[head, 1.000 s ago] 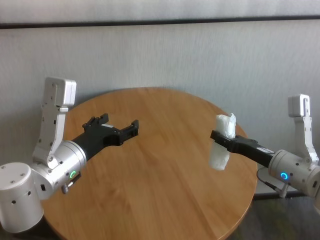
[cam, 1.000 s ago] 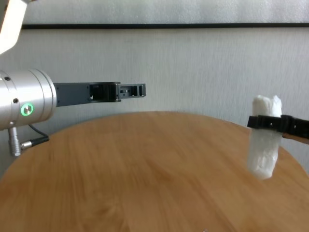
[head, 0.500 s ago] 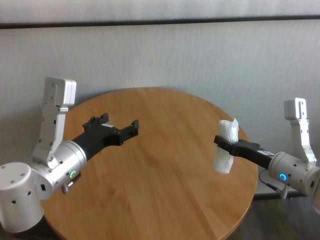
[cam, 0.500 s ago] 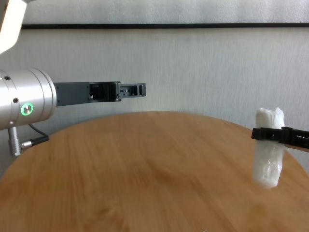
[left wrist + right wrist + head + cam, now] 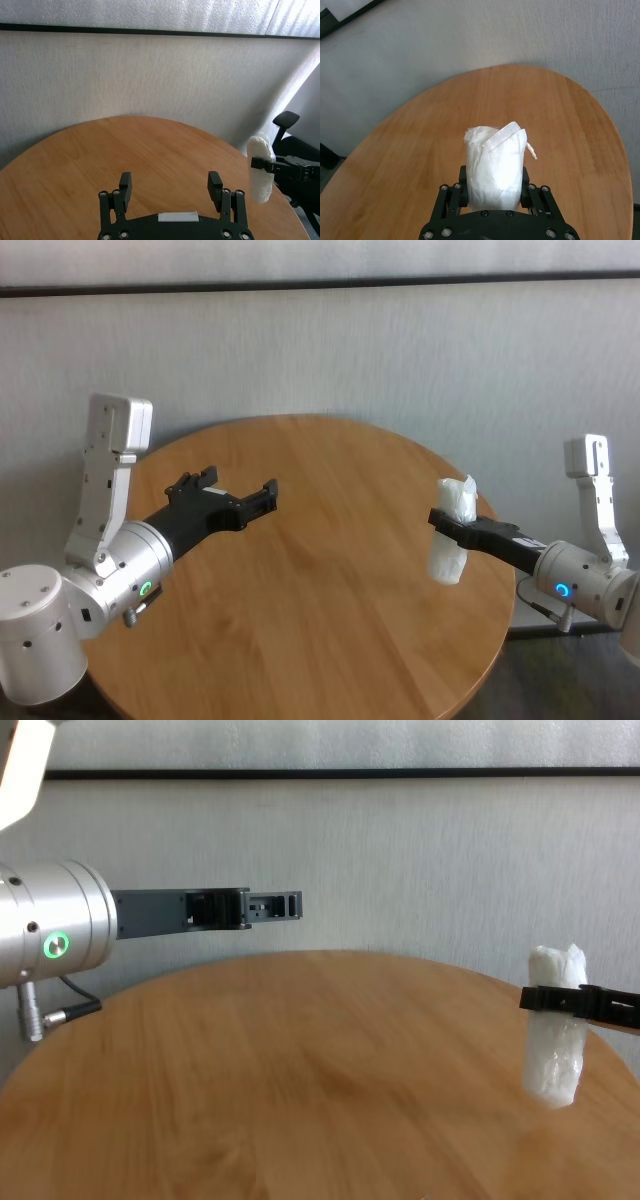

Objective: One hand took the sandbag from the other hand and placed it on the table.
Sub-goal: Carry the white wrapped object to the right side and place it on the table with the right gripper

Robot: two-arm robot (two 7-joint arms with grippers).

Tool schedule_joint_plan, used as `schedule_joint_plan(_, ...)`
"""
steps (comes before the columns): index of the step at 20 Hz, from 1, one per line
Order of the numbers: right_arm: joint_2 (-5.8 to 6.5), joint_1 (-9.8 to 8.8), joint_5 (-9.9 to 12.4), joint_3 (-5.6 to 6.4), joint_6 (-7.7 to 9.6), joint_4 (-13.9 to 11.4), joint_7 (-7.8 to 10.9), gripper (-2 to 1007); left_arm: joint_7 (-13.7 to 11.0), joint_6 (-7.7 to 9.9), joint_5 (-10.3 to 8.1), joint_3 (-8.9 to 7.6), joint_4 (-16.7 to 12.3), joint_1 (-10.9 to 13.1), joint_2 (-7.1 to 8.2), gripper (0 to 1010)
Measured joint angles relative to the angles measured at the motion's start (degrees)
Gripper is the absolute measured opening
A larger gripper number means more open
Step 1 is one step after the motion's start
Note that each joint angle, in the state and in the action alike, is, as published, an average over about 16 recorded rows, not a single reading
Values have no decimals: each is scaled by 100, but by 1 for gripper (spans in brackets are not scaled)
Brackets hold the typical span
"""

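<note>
- The left end effector (image 5: 238, 495), the one behind the green ring light, hangs in the left half of the head view above the bench (image 5: 300, 580). Its two fingers are spread wide with nothing between them, which fits a hand that has given up its load and is out of the way.
- In the left wrist view that same left end effector (image 5: 171, 185) shows bare wood between its fingers, and the sandbag (image 5: 260, 169) sits far off at the right edge of the frame, well apart from it.
- The right end effector (image 5: 447, 522), with the blue ring light, reaches in from the lower right of the head view and is clamped on the sandbag (image 5: 450, 532) around its upper middle.
- The sandbag (image 5: 555, 1025) hangs upright, long axis vertical, at the right edge of the chest view. That attitude suits setting it down on its lower end.
- Its bottom looks very close to the wood near the bench's right rim, though I cannot tell from these angles whether it touches.
- In the right wrist view the fingers (image 5: 463, 186) press both flanks of the white pouch, its crinkled top poking out beyond them.
- The bench is round, light brown wood grain, and otherwise bare.
- Behind it runs a pale textured wall (image 5: 330, 350) with a dark horizontal strip (image 5: 320, 284) near the top; a black office chair (image 5: 286, 131) shows at the right of the left wrist view.
</note>
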Motion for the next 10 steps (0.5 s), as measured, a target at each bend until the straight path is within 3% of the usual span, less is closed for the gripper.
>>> schedule_joint_plan(10, -18, 17, -16, 6, -14, 35, 8, 621, 0, -3, -1, 0, -1, 0, 1, 1000)
